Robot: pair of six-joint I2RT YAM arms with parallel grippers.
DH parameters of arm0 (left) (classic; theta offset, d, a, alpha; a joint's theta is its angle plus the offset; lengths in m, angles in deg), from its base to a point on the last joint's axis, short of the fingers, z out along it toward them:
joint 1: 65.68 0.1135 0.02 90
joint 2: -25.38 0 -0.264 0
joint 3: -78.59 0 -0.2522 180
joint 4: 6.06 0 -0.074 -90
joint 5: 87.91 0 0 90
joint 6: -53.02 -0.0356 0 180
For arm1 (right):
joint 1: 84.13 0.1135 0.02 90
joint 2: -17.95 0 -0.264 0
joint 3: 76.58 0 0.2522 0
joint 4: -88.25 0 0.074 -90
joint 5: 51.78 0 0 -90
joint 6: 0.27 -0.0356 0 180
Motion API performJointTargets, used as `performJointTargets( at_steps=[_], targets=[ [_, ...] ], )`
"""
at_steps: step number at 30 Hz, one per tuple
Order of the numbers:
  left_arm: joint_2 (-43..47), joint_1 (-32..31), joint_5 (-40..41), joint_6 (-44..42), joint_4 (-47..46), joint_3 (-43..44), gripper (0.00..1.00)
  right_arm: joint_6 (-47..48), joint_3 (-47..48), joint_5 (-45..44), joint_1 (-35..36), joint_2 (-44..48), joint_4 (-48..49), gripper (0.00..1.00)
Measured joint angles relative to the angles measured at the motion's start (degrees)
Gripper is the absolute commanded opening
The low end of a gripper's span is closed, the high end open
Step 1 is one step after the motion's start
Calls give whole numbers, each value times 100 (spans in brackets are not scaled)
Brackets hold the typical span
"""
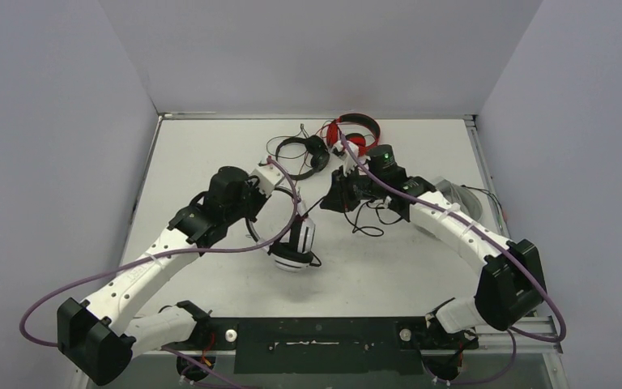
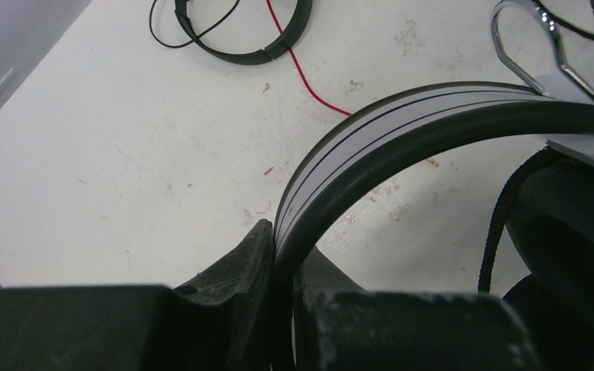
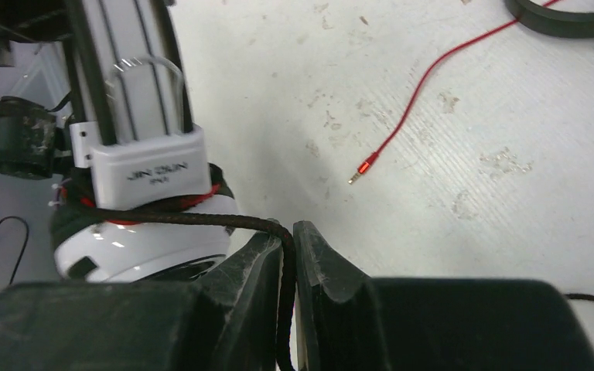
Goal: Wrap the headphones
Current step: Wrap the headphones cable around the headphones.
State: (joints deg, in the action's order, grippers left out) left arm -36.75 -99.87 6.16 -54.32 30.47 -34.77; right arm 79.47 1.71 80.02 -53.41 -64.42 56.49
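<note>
The white-and-black over-ear headphones (image 1: 294, 247) are held near the middle of the white table (image 1: 210, 154). All-black plastic headphones (image 1: 304, 152) are seen at 12 o'clock from them, red headphones (image 1: 356, 130) at 1 o'clock, and light grey headphones (image 1: 457, 194) at 2 o'clock, partly hidden behind the right arm. A thin red cable (image 3: 425, 85) is laid loose nearby. The headband is clamped narrowly by the left gripper (image 2: 282, 270); the black braided cable (image 3: 170, 216) runs loosely between the fingers of the right gripper (image 3: 288, 232). Bare tabletop is seen toward 9 and 6 o'clock.
</note>
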Motion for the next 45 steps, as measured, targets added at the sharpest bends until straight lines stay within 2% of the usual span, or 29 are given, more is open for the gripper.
performJointTargets(
  at_steps=[6, 10, 18, 24, 30, 38, 45],
  targets=[
    [-111, 0, 76, 1001, 221, 393, 0, -219, -1003, -688, 0, 415, 881, 10],
    [-229, 0, 50, 1753, 592, 710, 0, -511, -1744, -1008, 0, 566, 1814, 10],
    [-236, 9, -1010, 3115, 765, 863, 0, -1086, -2470, -1021, 0, 568, 3783, 12],
    [-243, 15, -1646, 4127, 1119, 1749, 0, -1377, -2903, -944, -74, 566, 5042, 16],
    [-254, 15, -2157, 4885, 1078, 2555, 0, -1523, -2988, -894, -118, 501, 5834, 24],
    [-459, 13, -2559, 5648, 898, 2953, 0, -1788, -3156, -702, -111, -136, 6631, 34],
    [-817, 136, -2566, 6087, 782, 3519, 0, -1893, -3390, -678, -50, -586, 7208, 34]
  ],
)
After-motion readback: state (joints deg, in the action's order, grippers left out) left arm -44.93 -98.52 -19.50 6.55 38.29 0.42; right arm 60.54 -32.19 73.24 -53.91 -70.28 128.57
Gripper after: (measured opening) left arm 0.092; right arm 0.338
